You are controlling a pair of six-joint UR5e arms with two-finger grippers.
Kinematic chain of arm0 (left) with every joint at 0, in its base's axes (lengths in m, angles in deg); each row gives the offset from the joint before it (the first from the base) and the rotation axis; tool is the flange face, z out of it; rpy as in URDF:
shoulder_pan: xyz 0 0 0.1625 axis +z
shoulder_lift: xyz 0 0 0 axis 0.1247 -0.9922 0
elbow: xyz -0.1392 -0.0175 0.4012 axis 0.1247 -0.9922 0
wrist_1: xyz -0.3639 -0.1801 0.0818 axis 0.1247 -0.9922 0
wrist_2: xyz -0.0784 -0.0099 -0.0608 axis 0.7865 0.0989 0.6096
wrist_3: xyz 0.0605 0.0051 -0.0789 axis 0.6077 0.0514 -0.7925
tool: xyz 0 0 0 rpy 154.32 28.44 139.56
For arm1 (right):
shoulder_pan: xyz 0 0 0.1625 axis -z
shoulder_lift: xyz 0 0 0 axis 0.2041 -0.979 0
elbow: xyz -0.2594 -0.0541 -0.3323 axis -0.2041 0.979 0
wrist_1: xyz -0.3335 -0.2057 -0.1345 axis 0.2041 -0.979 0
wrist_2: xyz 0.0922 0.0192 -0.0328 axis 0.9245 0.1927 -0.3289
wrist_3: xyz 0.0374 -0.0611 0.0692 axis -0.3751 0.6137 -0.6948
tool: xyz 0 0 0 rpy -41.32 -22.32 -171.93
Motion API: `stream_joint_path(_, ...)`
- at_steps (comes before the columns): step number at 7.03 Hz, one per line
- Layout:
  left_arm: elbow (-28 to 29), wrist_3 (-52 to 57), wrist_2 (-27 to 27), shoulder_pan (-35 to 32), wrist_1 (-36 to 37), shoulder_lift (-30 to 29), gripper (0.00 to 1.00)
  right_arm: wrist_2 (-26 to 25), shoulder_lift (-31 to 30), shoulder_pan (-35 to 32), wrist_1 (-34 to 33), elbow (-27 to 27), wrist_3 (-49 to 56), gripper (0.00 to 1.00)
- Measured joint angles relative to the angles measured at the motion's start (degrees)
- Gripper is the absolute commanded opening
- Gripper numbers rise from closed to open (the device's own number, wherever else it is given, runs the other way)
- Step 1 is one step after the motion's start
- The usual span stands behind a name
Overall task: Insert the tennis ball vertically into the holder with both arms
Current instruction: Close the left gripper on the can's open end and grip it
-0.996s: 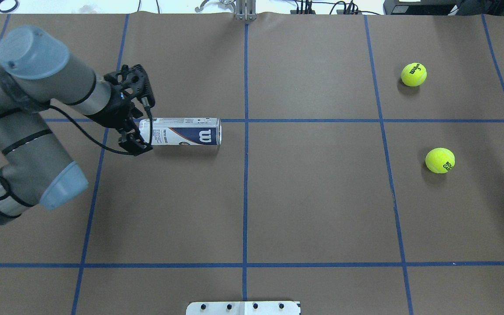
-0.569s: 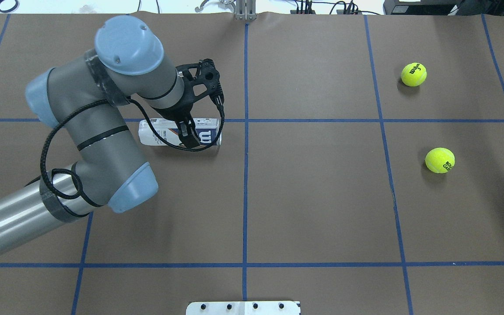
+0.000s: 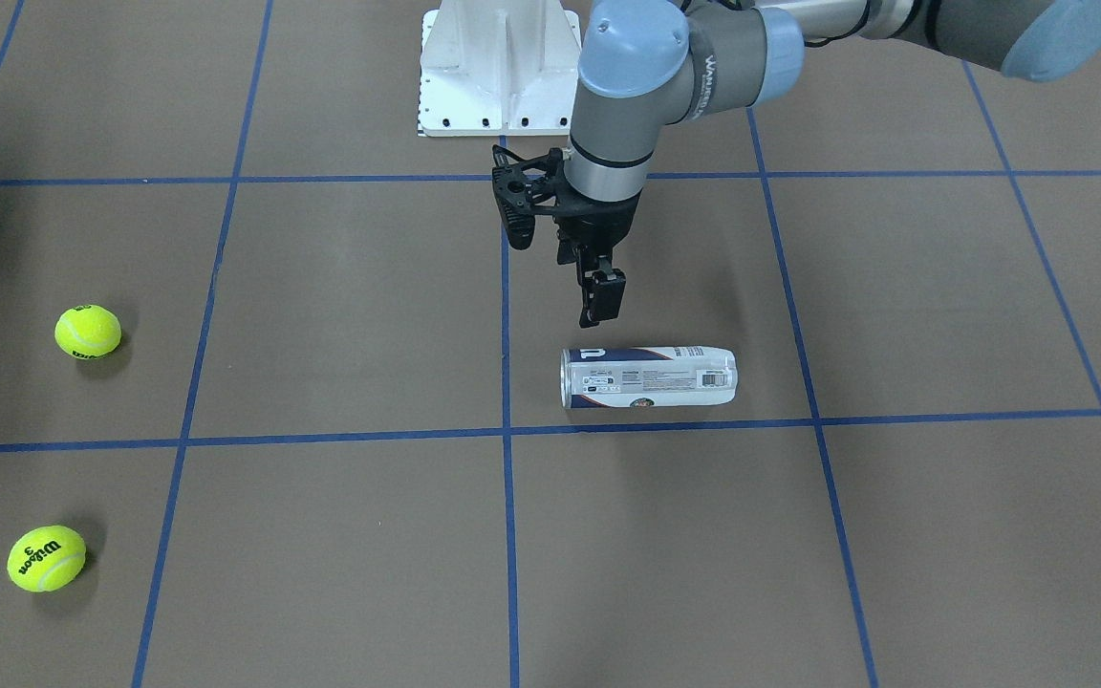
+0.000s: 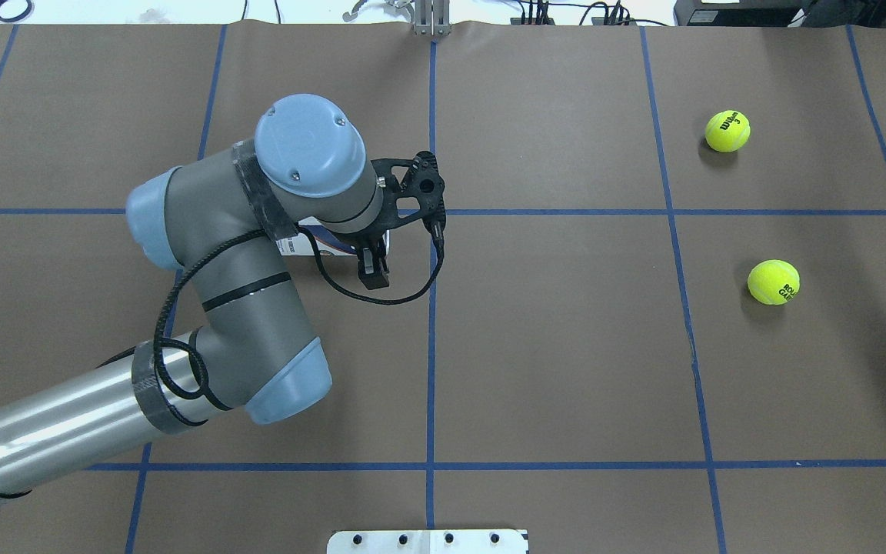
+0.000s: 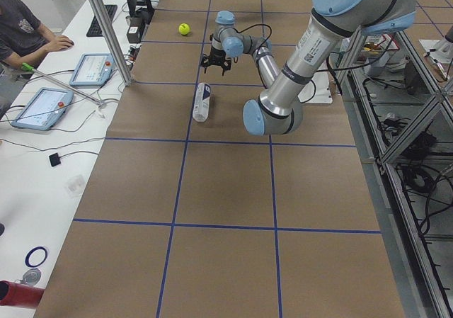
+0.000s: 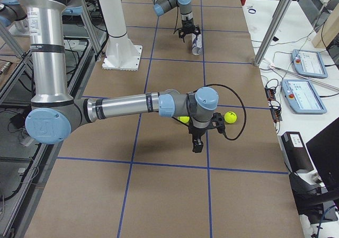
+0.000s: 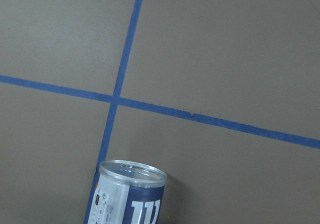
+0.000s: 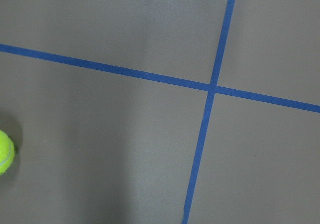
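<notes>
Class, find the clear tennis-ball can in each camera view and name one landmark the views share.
Front-facing: can on its side, just right of centre.
Overhead: can left of centre, mostly hidden by the left arm.
Exterior left: can upper centre-left.
Exterior right: can far, near top.
Left wrist: can at bottom edge.
Right wrist: not in view.
Shared landmark: blue tape line beside the can.

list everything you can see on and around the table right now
holder: 1, clear with navy-and-white label, lying on its side near table centre
tennis balls: 2, yellow-green, apart on the robot's right side
table: 1, brown with blue tape grid
pedestal base: 1, white, robot's edge
tablets: 2, side bench
person: 1, dark shirt, seated there
left pincer: black, above the holder, empty, open
right pincer: black, near the balls, state unclear
</notes>
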Motion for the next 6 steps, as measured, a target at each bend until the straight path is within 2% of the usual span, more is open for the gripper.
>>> stream_joint_path(3, 4.39, 6.21, -1.19, 0.58, -1.41, -1.50, 0.99, 0.01, 0.08, 0.00, 0.01, -0.17, -0.09, 1.00)
stream_joint_path(6, 7.50, 6.60, -3.12, 0.40, -5.45, -1.60, 0.99, -0.02, 0.55, 0.02, 0.07, -0.38, -0.10, 1.00)
